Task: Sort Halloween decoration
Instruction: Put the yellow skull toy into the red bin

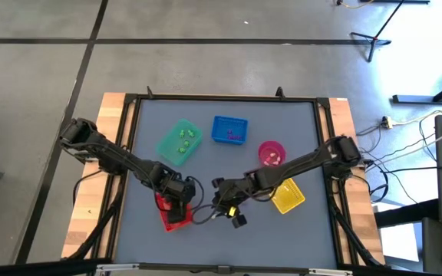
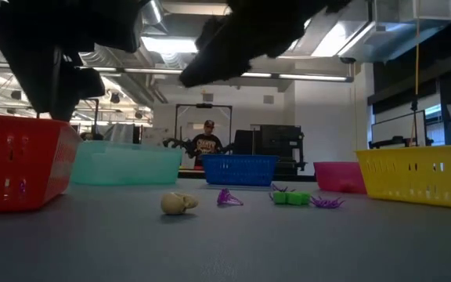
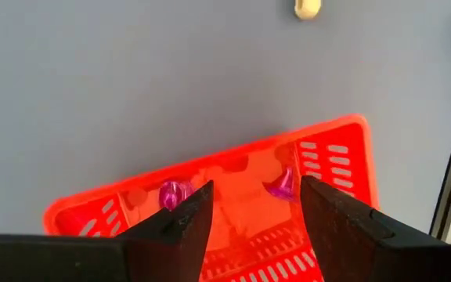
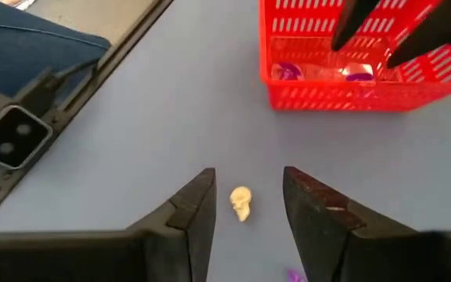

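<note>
The right gripper [image 4: 245, 205] hangs over the near middle of the table [image 1: 298, 126], its two dark fingers [image 4: 194, 204] spread apart with nothing between them but air. Straight below the gap lies a small cream skull [image 4: 241, 203], free on the grey surface and touching neither finger. Its long axis runs roughly in line with the fingers' reach, rounded crown towards the far red tray [image 4: 366, 70], narrower jaw end back towards the wrist; in the low view the skull [image 2: 178, 204] lies on its side, crown to the left.

The left gripper [image 3: 249, 207] hovers just to the left, above the red tray [image 3: 233, 204], jaws likewise standing wide and empty. Inside the tray lie two purple trinkets: a rounded one [image 3: 174, 193] beside one finger, a pointed one [image 3: 281, 185] beside the other (its tip looks turned away from the wrist, though the shape is hard to read).

Out on the table, to the right of the skull, sit a purple spiky piece [image 2: 228, 197], a green block [image 2: 290, 198] and another purple spiky piece [image 2: 326, 202], all apart from one another. Farther off stand the green tray [image 1: 179, 142] holding green bits, the blue tray [image 1: 229, 129] with purple bits, the pink bowl [image 1: 272, 152] and, at the right, the yellow tray [image 1: 287, 195]. A person [image 2: 207, 141] sits in the room beyond.
</note>
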